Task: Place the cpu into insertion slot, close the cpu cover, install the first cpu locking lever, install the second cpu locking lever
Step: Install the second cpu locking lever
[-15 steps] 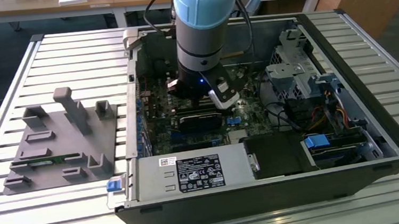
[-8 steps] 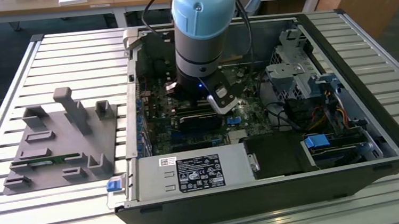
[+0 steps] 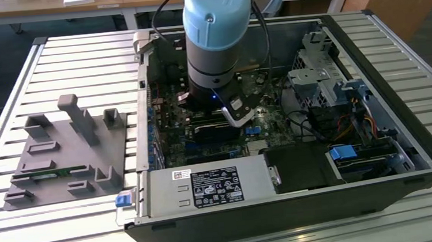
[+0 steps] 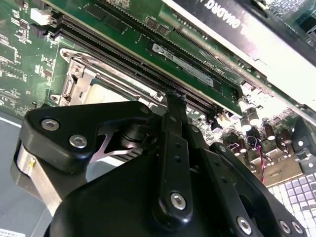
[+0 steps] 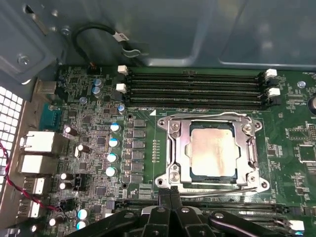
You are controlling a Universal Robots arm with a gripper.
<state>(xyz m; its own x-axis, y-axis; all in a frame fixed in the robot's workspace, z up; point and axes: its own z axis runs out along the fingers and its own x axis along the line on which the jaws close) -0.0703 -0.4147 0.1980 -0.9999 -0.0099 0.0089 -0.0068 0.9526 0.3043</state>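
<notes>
In the first wrist view the cpu [image 5: 213,150] lies flat in the insertion slot [image 5: 165,181], its pale metal face showing through the cut-out of the cpu cover [image 5: 178,148]. The cover is folded down over it. A thin wire lever [image 5: 222,190] runs along the socket's edge nearest the gripper. My gripper [image 5: 170,193] has its black fingertips pressed together at that edge, touching or just above the lever. In the second wrist view the gripper [image 4: 174,98] stands beside the socket's silver frame [image 4: 81,81]. In the exterior view the gripper [image 3: 235,118] reaches down inside the open computer case.
Black memory slots [image 5: 192,89] lie beyond the socket, and capacitors [image 5: 112,143] stand to one side. A long black card [image 4: 237,19] sits past the slots. The case walls [image 3: 426,139] hem in the arm. A grey fixture [image 3: 64,150] rests on the slatted table at the exterior view's left.
</notes>
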